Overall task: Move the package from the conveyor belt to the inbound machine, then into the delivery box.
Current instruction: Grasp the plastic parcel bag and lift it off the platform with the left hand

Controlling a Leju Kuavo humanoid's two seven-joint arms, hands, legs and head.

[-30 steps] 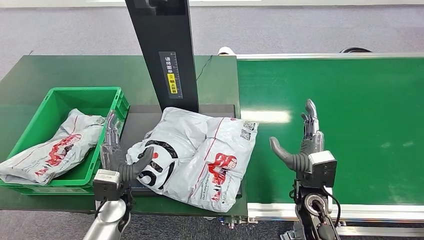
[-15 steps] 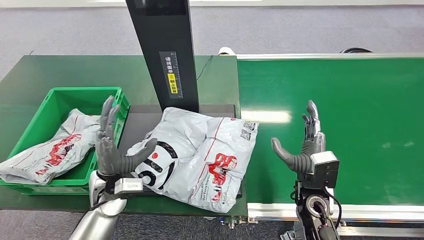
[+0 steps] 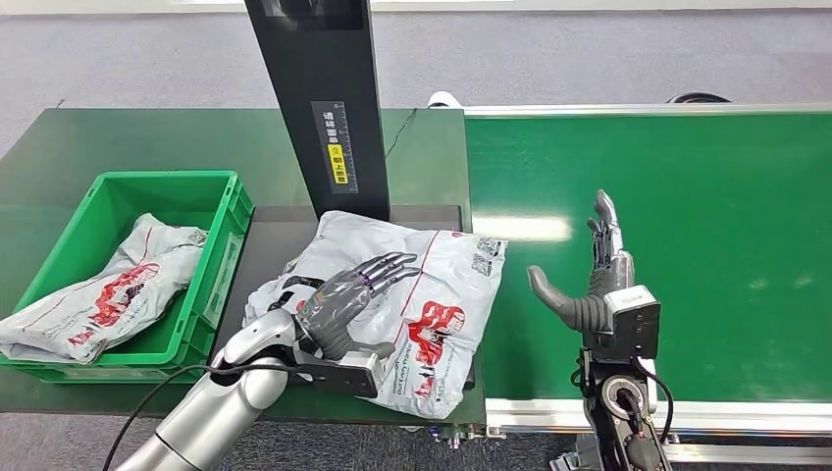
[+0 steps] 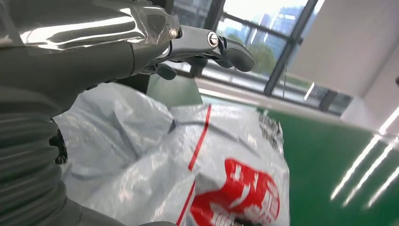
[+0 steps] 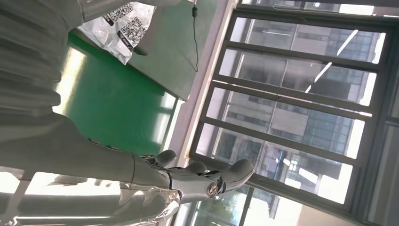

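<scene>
Crumpled grey package (image 3: 412, 294) lying flat on inbound machine (image 3: 265, 245)

A parcel-sorting or logistics hall: a wide green conveyor belt (image 3: 687, 245) runs beside a dark green table (image 3: 118, 137) carrying a black scanning column (image 3: 319, 98) and a green plastic crate (image 3: 228, 211) with one grey mailer bag (image 3: 108, 294).

Both arms are polished silver tubes. The left hand (image 3: 345, 296) has dark grey fingers with a faint purple sheen, and a black cable trails just behind its wrist. The right hand (image 3: 595, 285) has a thick grey thumb, a boxy light-grey wrist block just below it, and black cables looping beneath that.
</scene>
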